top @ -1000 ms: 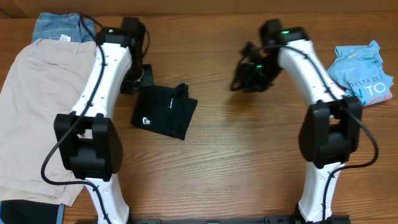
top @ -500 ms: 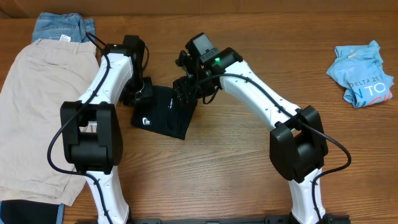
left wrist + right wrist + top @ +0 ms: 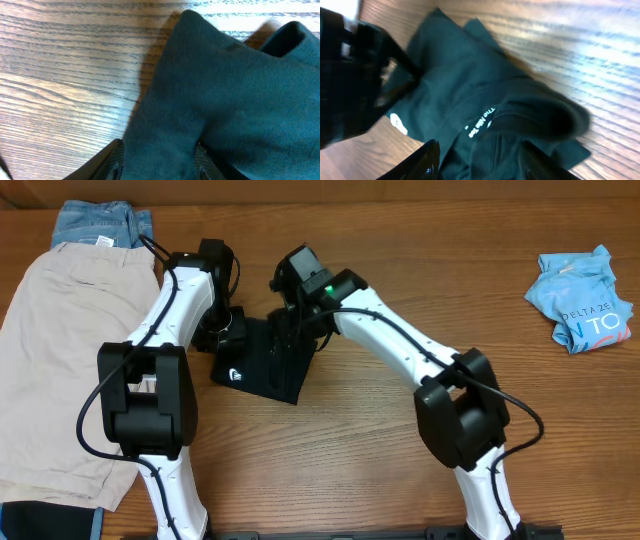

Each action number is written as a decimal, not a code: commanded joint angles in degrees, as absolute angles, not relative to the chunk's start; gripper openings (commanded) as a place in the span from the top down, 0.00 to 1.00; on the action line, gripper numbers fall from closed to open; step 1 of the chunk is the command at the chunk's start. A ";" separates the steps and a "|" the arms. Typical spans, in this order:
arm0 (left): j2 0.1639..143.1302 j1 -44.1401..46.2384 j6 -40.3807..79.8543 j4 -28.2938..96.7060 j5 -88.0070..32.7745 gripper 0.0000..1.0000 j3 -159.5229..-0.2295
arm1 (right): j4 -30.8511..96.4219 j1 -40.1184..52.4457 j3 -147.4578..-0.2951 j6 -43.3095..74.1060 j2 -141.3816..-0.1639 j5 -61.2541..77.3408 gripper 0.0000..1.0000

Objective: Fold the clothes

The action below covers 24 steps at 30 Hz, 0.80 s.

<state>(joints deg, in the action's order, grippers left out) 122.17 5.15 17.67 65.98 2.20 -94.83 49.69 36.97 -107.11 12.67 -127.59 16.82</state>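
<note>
You seem mid-fold: the black T-shirt [image 3: 262, 365] sits bunched left of the table's [image 3: 400, 240] centre. The right tool [image 3: 479, 155] hovers wide above it. The left tool [image 3: 157, 152] straddles its edge, grip uncertain. Next, probably pinch a corner and smooth.

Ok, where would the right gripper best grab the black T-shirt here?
Probably the raised fold at the black T-shirt's edge farthest from the logo, coming down from above with jaws straddling it. It stands proud of the flat layers, so it offers something to pinch; the rest lies flat on the table.
</note>
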 commanded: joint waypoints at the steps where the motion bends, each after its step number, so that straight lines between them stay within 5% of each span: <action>1: 122.52 5.26 18.22 66.02 1.83 0.51 -94.50 | 48.99 36.97 -106.83 14.04 -130.15 15.40 0.50; 3: 122.52 5.26 18.22 66.00 1.80 0.51 -94.50 | 48.51 36.97 -106.83 14.55 -130.96 14.70 0.62; 6: 122.52 5.26 18.22 66.00 1.83 0.50 -94.50 | 49.76 36.86 -106.83 16.45 -131.28 10.11 0.96; 16: 122.52 5.26 18.20 65.98 1.83 0.49 -94.50 | 60.12 32.88 -106.85 16.75 -131.15 4.78 0.92; 21: 122.52 5.26 18.20 66.02 1.80 0.50 -94.50 | 64.49 32.38 -106.87 15.20 -131.15 5.21 0.67; 24: 122.52 5.26 18.04 66.06 1.45 0.50 -94.50 | 65.82 32.38 -106.96 14.61 -131.04 5.13 0.66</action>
